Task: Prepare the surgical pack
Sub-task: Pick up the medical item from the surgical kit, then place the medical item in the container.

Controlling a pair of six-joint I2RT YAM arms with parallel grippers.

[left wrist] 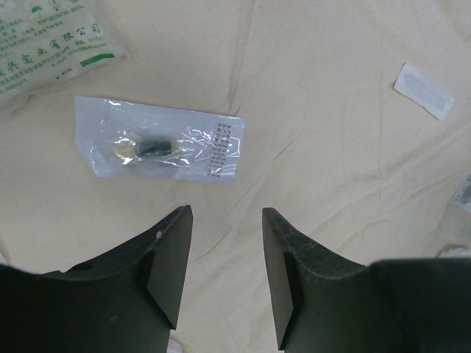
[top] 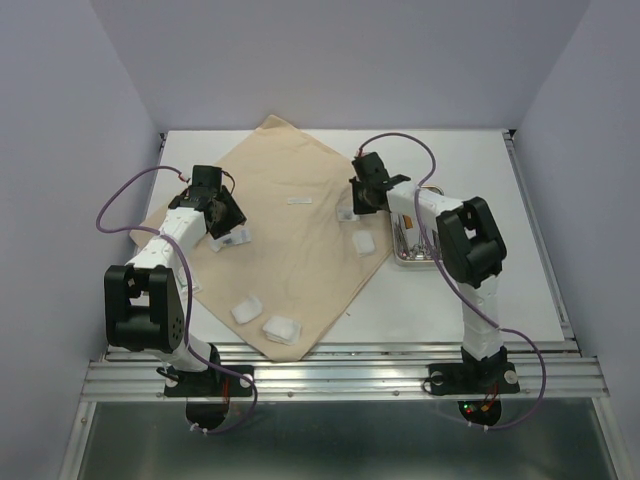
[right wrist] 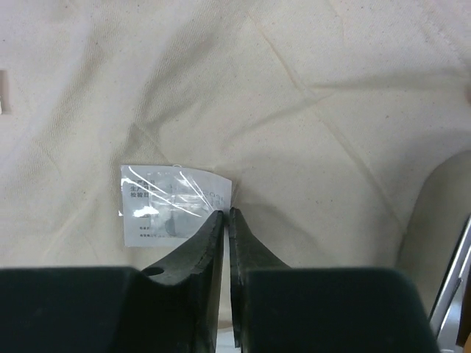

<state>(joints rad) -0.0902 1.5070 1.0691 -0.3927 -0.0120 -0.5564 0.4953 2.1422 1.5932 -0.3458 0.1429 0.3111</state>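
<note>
Overhead, cloth (top: 290, 265): beige sheet spread as a diamond on the white table (top: 420, 310), its front corner reaching the table's near edge.
Overhead, white packets (top: 282, 328): scattered on the cloth. Two lie near the front corner, one near the right corner, and others close to each gripper.
Overhead, steel tray (top: 405, 252): on bare table just off the cloth's right corner, partly under the right arm (contents too small to make out).
Overhead, left gripper (top: 225, 212): low over the left part of the cloth.
Overhead, right gripper (top: 362, 198): low over the right part of the cloth, with a packet just beside it.
Left wrist, left gripper (left wrist: 227, 213): fingers (left wrist: 165, 257) spread apart with nothing between them, only cloth below.
Left wrist, clear pouch (left wrist: 158, 140): flat on the cloth just ahead of the fingertips. A small dark and yellow item is sealed inside, and there is print at its right end.
Left wrist, green-printed packet (left wrist: 44, 44): on the cloth at the upper left, near the pouch but apart from it.
Left wrist, white strip (left wrist: 423, 90): on the cloth at the far right, well apart from the pouch.
Right wrist, right gripper (right wrist: 227, 213): fingers (right wrist: 191, 254) pressed almost together, pinching the near right corner of a small clear packet (right wrist: 173, 202).
Right wrist, small clear packet: otherwise flat on the creased cloth, with glare across its film.
</note>
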